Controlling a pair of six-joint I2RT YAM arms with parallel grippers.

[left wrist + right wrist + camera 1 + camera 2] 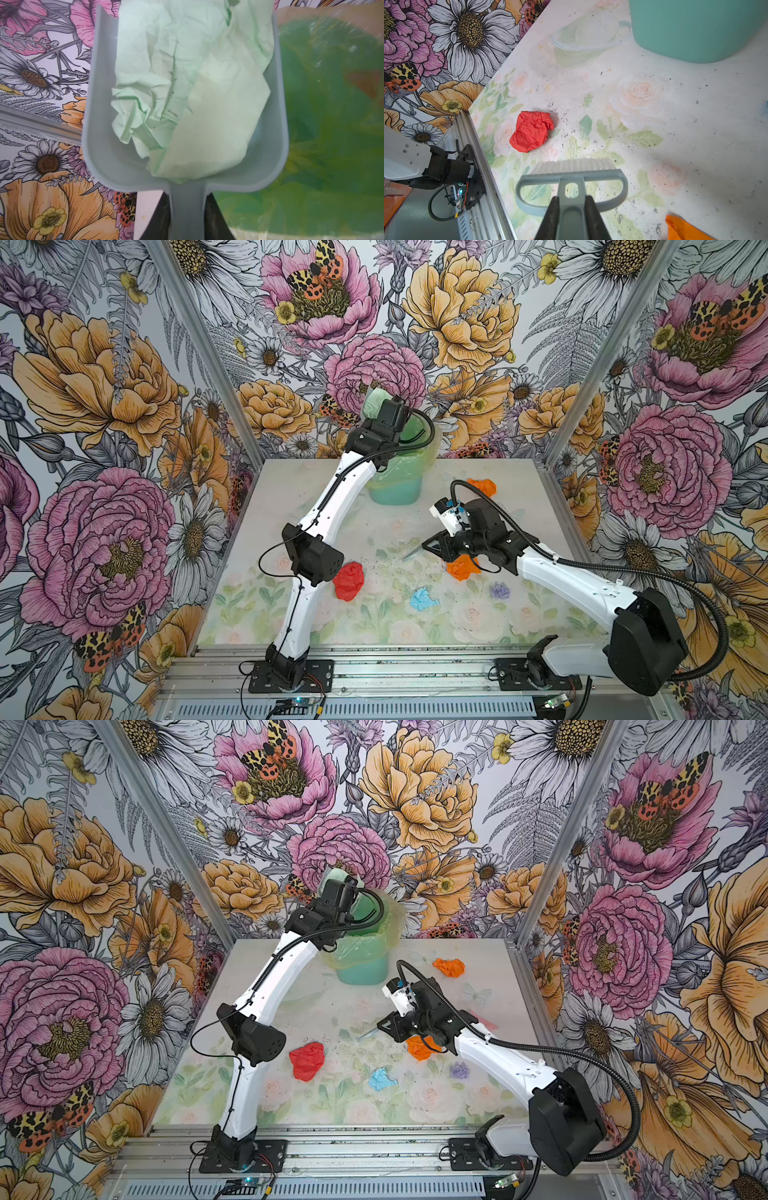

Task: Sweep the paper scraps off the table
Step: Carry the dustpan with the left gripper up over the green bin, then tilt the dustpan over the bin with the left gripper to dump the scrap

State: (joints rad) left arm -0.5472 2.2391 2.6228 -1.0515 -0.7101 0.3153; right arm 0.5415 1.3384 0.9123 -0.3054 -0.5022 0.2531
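Only your left wrist view shows the left gripper clamped on the dustpan, a pale green wad inside. The right gripper pinches the brush. On the table, both top views place the red scrap at 8 o'clock, the blue scrap at 5, an orange scrap at 2.

Two arms, same build: left arm and right arm, white shells with chunky black joint housings. A ribbed black hose runs along the right one, lower right of frame. There's a thin black wire by the left elbow. Black screwed base plates sit along the bottom. The right gripper has dark wedge-shaped fingers.
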